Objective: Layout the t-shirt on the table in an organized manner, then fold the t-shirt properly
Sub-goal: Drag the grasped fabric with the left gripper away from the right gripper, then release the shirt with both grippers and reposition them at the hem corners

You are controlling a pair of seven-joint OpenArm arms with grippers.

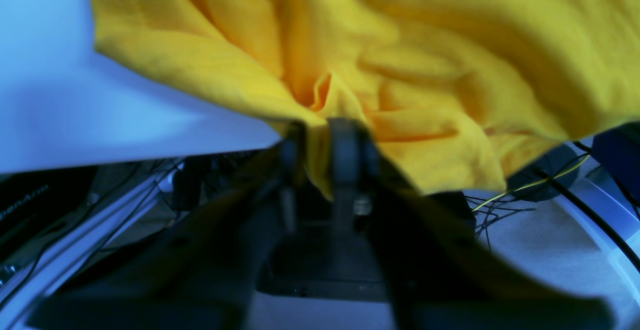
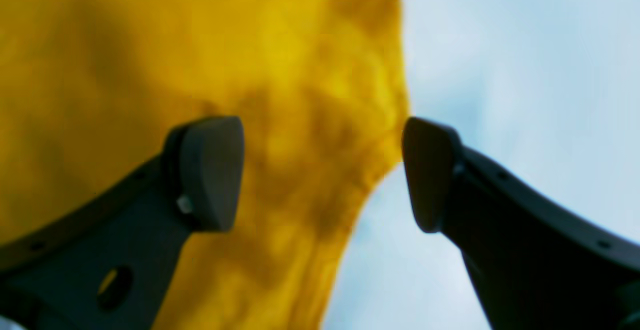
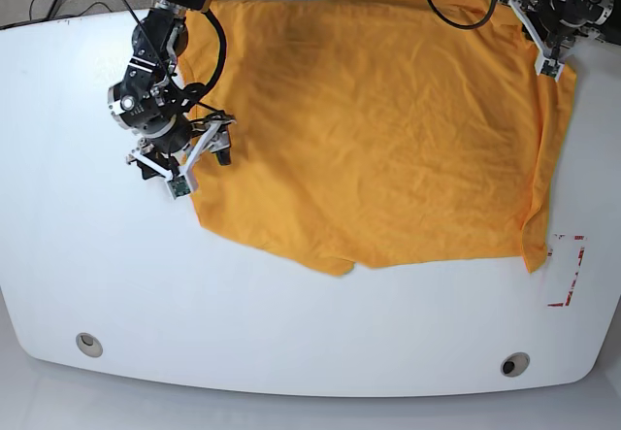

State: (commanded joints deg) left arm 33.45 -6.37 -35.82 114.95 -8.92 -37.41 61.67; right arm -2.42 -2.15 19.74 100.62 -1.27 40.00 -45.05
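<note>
A: Your t-shirt (image 3: 378, 129) lies spread over the upper centre of the table (image 3: 291, 333), wrinkled, right edge doubled under. Layout mostly done; no fold begun.

B: Pincers?

A: Left gripper (image 1: 320, 135), upper right in the base view, pinches the shirt's corner. Right gripper (image 2: 322, 175) is spread wide, straddling the cloth's left edge.
</note>
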